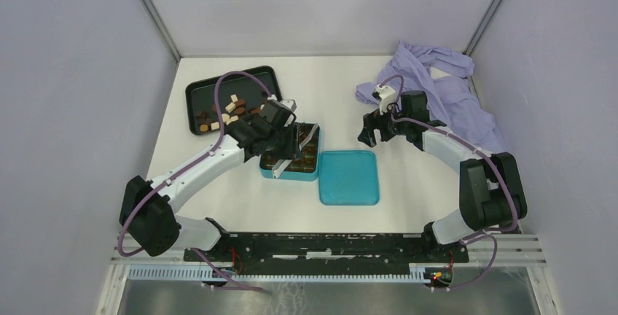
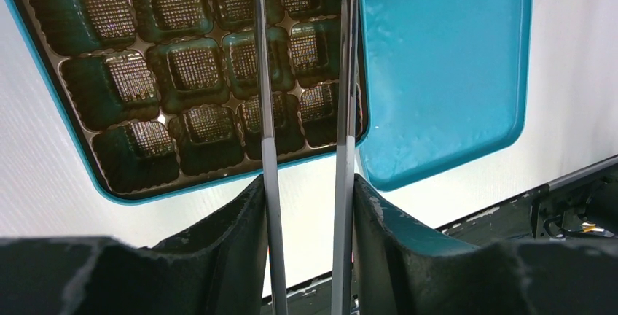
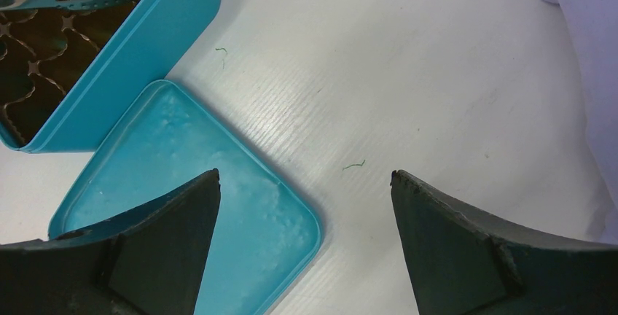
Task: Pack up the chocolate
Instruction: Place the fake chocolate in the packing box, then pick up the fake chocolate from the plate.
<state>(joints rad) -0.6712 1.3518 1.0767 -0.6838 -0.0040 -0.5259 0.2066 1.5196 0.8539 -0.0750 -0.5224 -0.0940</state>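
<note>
Left gripper (image 2: 306,184) clamped on slim metal tongs (image 2: 264,111), whose two arms run parallel over the square teal box (image 2: 109,195) and its brown grid insert (image 2: 182,67); tong tips unclear, cannot tell if they grip anything; small brown, tan and cream chocolate pieces (image 1: 233,103) lie on the black rectangular tray (image 1: 251,82) just beyond the box; right gripper (image 3: 304,176) hangs wide apart, holding nothing, above the white table (image 3: 408,74) beside the flat teal lid (image 3: 182,154).

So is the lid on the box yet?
No, the lid lies upturned beside the box, which stands open.
</note>
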